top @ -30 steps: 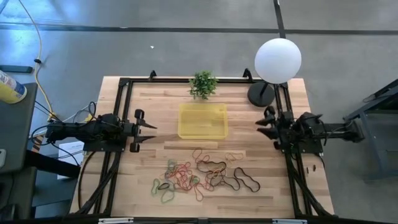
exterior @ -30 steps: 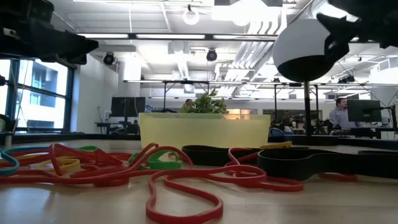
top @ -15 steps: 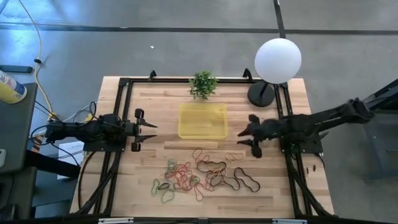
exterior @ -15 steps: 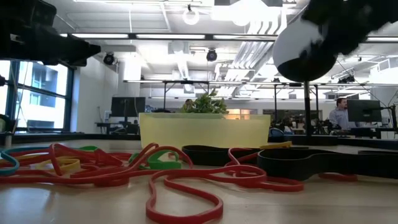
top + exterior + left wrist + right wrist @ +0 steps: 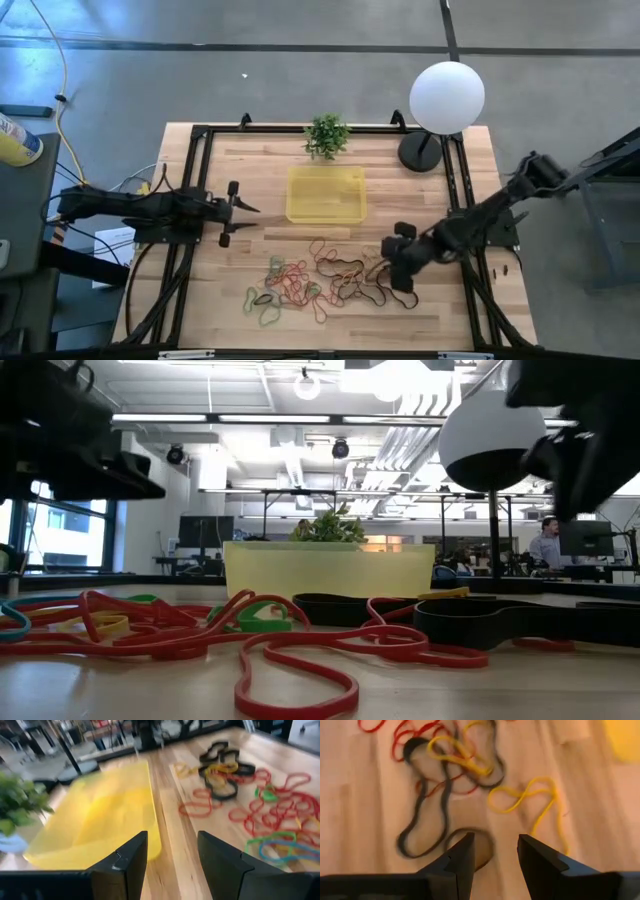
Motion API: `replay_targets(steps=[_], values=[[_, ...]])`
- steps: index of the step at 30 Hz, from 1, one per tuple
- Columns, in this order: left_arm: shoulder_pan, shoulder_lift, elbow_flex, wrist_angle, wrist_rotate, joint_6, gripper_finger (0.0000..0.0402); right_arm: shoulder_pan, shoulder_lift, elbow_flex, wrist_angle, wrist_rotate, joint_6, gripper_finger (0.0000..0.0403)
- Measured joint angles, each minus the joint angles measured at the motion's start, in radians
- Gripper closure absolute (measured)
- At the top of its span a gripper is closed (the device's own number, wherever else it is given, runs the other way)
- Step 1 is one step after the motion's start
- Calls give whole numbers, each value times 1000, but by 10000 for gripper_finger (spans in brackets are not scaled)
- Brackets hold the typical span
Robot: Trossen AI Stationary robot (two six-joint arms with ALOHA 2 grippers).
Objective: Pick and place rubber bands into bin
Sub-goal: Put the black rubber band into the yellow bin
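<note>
The rubber bands (image 5: 322, 280) lie in a loose tangle of red, orange, green, yellow and black loops on the near half of the wooden table. The bin (image 5: 326, 193), a shallow yellow tray, stands flat beyond them at the middle. My right gripper (image 5: 397, 268) hangs open, tilted downward, above the tangle's right end. In its wrist view its fingers (image 5: 496, 857) frame a black loop (image 5: 422, 827) and a yellow loop (image 5: 535, 800) below, touching neither. My left gripper (image 5: 243, 214) waits open at the table's left, pointing toward the bin (image 5: 95, 820).
A small potted plant (image 5: 327, 135) stands just beyond the bin. A white globe lamp (image 5: 447, 96) on a dark base (image 5: 420, 152) stands at the far right corner. Black frame rails (image 5: 190, 200) run along the table's left, right and far sides.
My right gripper has swung from the table's right edge toward the middle and the near edge. It has tipped from level to pointing steeply down over the rubber bands' right end. My left gripper has dipped a little. Neither has changed its opening, and the bands lie as before.
</note>
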Motion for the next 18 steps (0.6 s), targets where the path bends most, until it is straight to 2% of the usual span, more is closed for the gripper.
replay_targets(steps=[7,12,18], values=[[0,95,0,0,0,-18,241,103,117,34,-40,14,223,265],[0,119,0,0,0,-18,241,108,206,33,-41,-18,268,265],[0,118,0,1,0,-18,241,91,227,30,-40,-15,272,265]])
